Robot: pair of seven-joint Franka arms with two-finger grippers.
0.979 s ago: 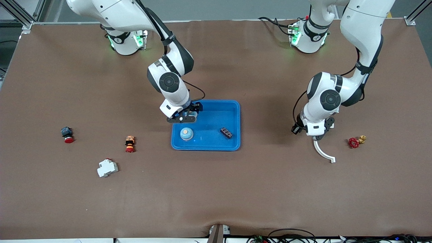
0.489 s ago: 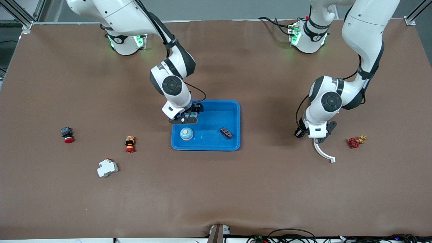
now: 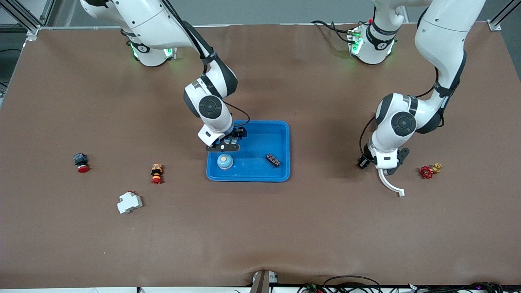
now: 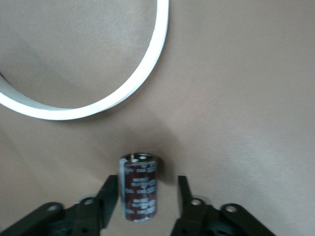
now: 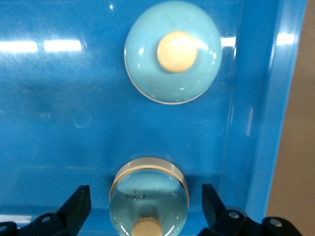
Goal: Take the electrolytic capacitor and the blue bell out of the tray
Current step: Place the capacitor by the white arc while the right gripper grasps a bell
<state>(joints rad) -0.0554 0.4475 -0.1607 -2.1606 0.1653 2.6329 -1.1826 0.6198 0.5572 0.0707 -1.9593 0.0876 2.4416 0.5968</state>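
A dark brown capacitor (image 4: 139,189) lies on the brown table between the fingers of my left gripper (image 4: 146,184). One finger is right beside it and the other stands clear, so the gripper is open; the front view shows this gripper (image 3: 384,167) toward the left arm's end of the table, hiding the capacitor. My right gripper (image 5: 145,189) hangs open over the blue tray (image 3: 256,140). A light blue bell (image 5: 149,196) lies tilted between its fingers, with a gap on each side. A second bell (image 3: 224,161) sits upright in the tray.
A black terminal block (image 3: 272,160) lies in the tray. A white curved strip (image 3: 390,185) and a red valve (image 3: 426,172) lie by the left gripper. Toward the right arm's end are an orange button (image 3: 156,173), a red button (image 3: 80,162) and a white breaker (image 3: 129,202).
My left gripper has opened wider and its hand has shifted slightly toward the red valve. The right hand has edged toward the upright bell.
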